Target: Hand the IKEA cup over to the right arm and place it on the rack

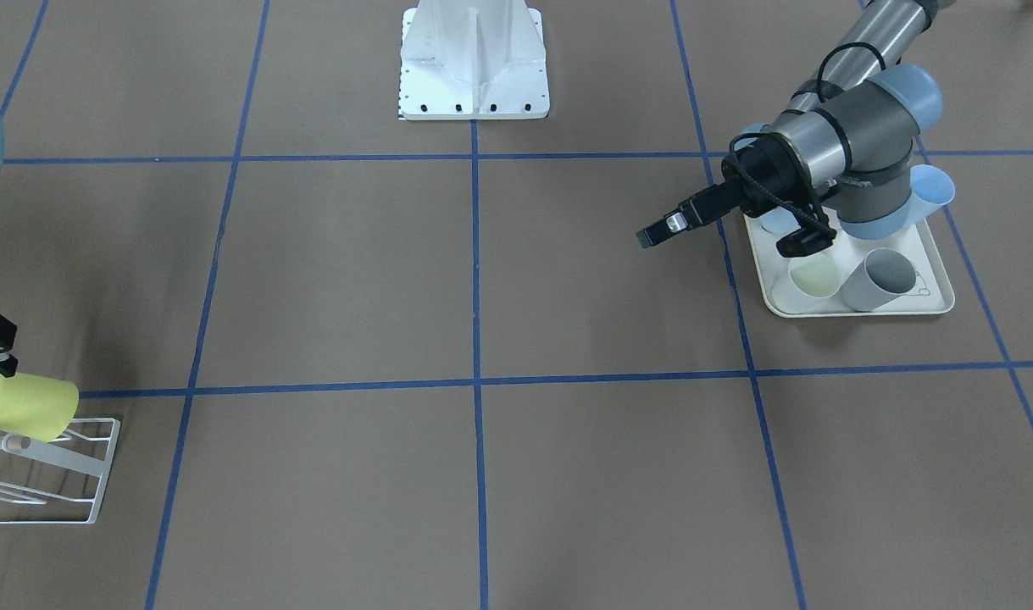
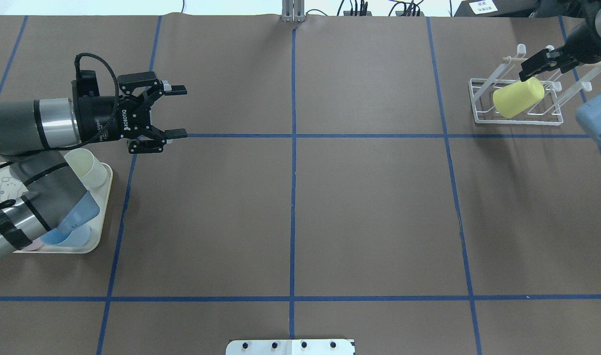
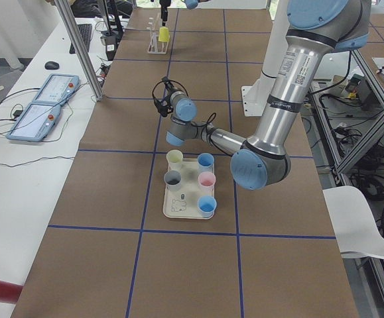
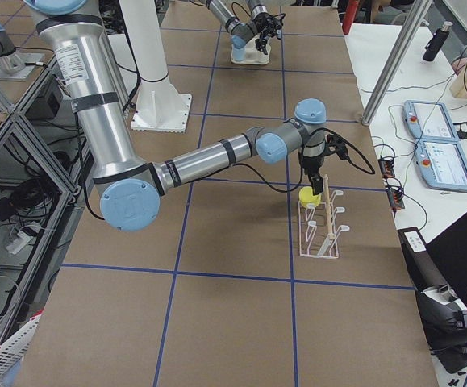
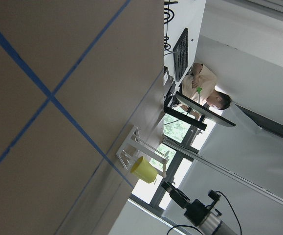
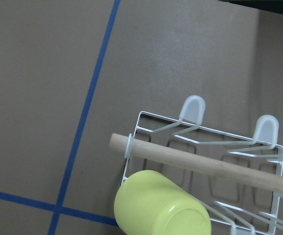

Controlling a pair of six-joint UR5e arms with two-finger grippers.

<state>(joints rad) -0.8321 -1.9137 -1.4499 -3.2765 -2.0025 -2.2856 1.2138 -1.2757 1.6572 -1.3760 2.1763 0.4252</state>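
The yellow IKEA cup (image 2: 518, 97) hangs tilted on a prong of the white wire rack (image 2: 481, 93), beside its wooden rod (image 6: 205, 164). It also shows in the front view (image 1: 24, 405) and fills the bottom of the right wrist view (image 6: 161, 205). My right gripper (image 2: 538, 64) hovers just above the cup, apart from it, and looks open. My left gripper (image 2: 182, 111) is open and empty, held level over the table beside the cream tray (image 2: 103, 207).
The cream tray holds several cups: a cream one (image 2: 88, 166), blue ones (image 2: 63, 236) and a grey one (image 1: 885, 280). The robot's white base (image 1: 474, 63) stands mid-table. Blue tape lines cross the brown table.
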